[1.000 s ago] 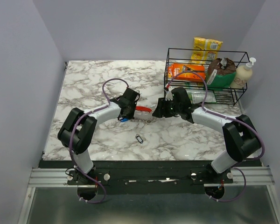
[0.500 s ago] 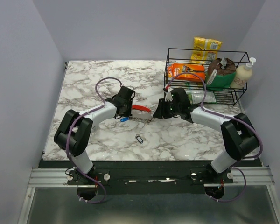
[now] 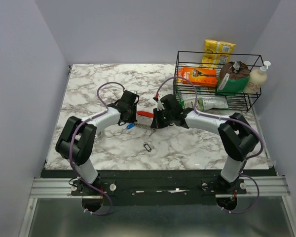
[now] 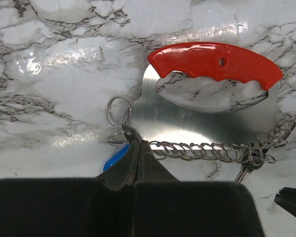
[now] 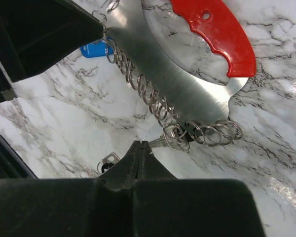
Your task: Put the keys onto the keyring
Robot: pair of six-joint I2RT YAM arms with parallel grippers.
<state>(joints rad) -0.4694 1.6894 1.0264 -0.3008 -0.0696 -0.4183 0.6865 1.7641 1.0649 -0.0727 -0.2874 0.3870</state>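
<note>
The keyring (image 4: 214, 61) is a chain of small rings (image 4: 202, 150) along the edge of a scraper, a silvery plate with a red curved grip. It lies on the marble between the arms (image 3: 147, 114). My left gripper (image 4: 138, 143) is shut on the ring at the chain's left end, with the blue key (image 4: 116, 157) tag beside it. A few silvery keys (image 5: 175, 138) hang at the chain's other end. My right gripper (image 5: 142, 144) is shut just short of them. One key blade runs under its right fingertip, and nothing shows between its jaws.
A small dark oval-headed piece (image 3: 147, 146) lies loose on the marble near the front. It sits left of my right fingers. A black wire basket (image 3: 187, 53) with packets stands at the back right, with a soap bottle (image 3: 259, 76) beside it.
Both arms shifted left, and the keyring bunch slid left with my left gripper. My right gripper closed from open to shut next to the keys.
</note>
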